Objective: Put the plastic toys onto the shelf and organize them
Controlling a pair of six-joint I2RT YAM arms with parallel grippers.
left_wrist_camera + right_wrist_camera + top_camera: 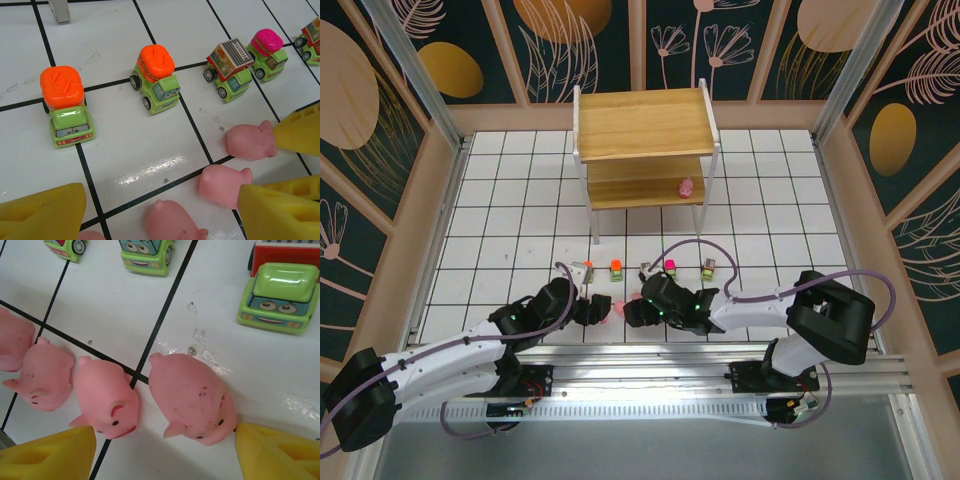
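Note:
Five green toy trucks stand in a row on the tiles: two orange-topped ones [67,102] [156,75], a striped one [231,67], a magenta one [267,47] and one at the frame edge [312,40]. Several pink pigs lie just in front of them. My left gripper [160,210] is open and low, with one pig [172,222] between its yellow fingers and another [222,185] against the right one. My right gripper [165,450] is open around two pigs [192,397] [107,400]; the larger touches its right finger [275,452]. The shelf [645,125] holds one pig [687,186] on its lower tier.
Both grippers [592,310] [635,308] meet close together over the pig cluster near the table's front edge. The right gripper's fingers [300,130] reach into the left wrist view beside a pig [250,142]. Patterned walls enclose the tiled table [500,230].

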